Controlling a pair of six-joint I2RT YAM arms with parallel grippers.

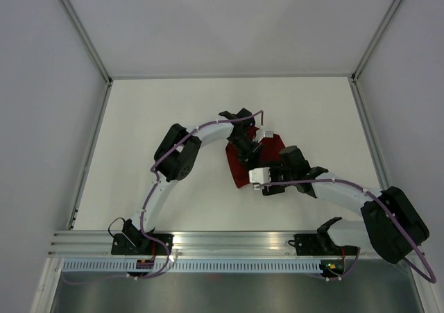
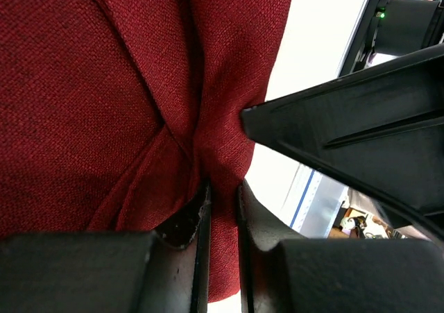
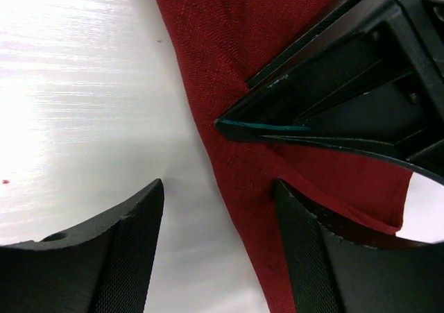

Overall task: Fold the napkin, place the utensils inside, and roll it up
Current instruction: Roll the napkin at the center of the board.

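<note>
The dark red napkin [image 1: 269,148] lay bunched near the middle of the glossy white table [image 1: 173,105], its coarse woven cloth creased into soft diagonal folds. The left gripper [image 2: 223,191] was clamped on 1 gathered pleat, its 2 black fingers pinching the thin fabric between them. The right gripper [image 3: 218,191] stood spread just beside it, 1 textured finger over the table, the other over the napkin's edge, holding nothing.
</note>
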